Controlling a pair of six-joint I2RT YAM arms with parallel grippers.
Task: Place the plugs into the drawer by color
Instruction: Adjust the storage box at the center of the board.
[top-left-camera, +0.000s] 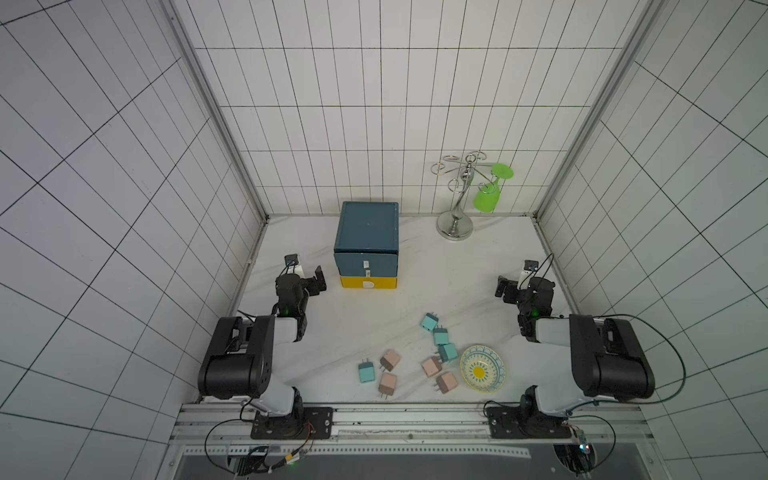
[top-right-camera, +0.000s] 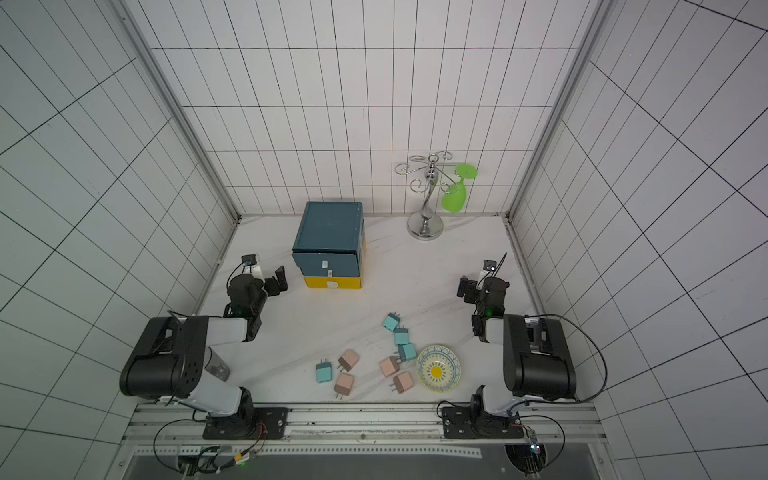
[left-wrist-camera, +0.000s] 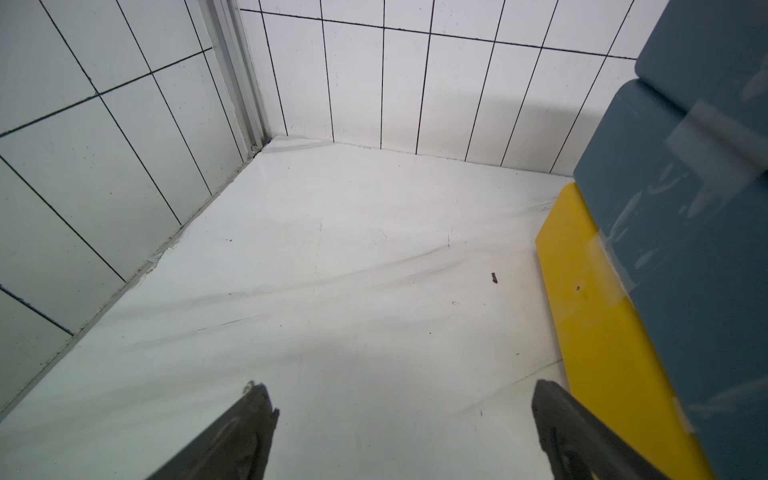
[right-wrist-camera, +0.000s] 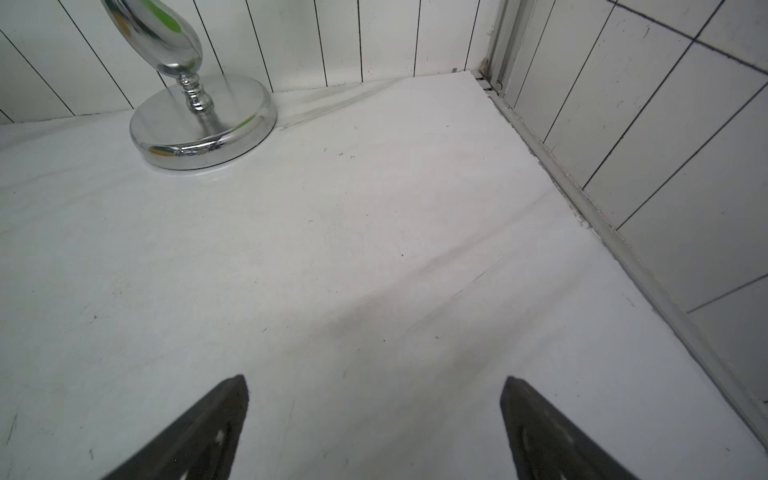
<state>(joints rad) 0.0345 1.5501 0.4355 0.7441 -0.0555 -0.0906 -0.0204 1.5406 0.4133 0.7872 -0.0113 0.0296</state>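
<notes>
1. Looking down in both top views, counted eight plugs (top-left-camera: 432, 366) (top-right-camera: 389, 366), all out on the near part of the white table (top-left-camera: 374, 324).
2. Found three teal plugs (top-left-camera: 441, 336) in a ragged line, the nearest end just beside the patterned dish (top-left-camera: 498, 380); spotted a fourth teal plug (top-left-camera: 365, 372) apart to the left.
3. Noted two pink plugs (top-left-camera: 390, 360) just beside that lone teal one, and two more pink plugs (top-left-camera: 446, 382) close to the dish's left rim; could not tell whether touching.
4. Saw the drawer unit (top-left-camera: 366, 226) at the back middle, well apart from the plugs, its blue front above a yellow drawer front (top-left-camera: 369, 282), both seemingly pushed in.
5. Placed the left gripper (top-left-camera: 313, 282) (left-wrist-camera: 399, 386) just left of the yellow front, jaws spread wide over bare table, holding nothing.
6. Placed the right gripper (top-left-camera: 507, 289) (right-wrist-camera: 374, 378) near the right wall, jaws likewise wide apart and empty.
7. Picked out a chrome stand (top-left-camera: 455, 226) (right-wrist-camera: 203, 120) in the back right corner, with a green glass (top-left-camera: 484, 199) hung upside down from it.
</notes>
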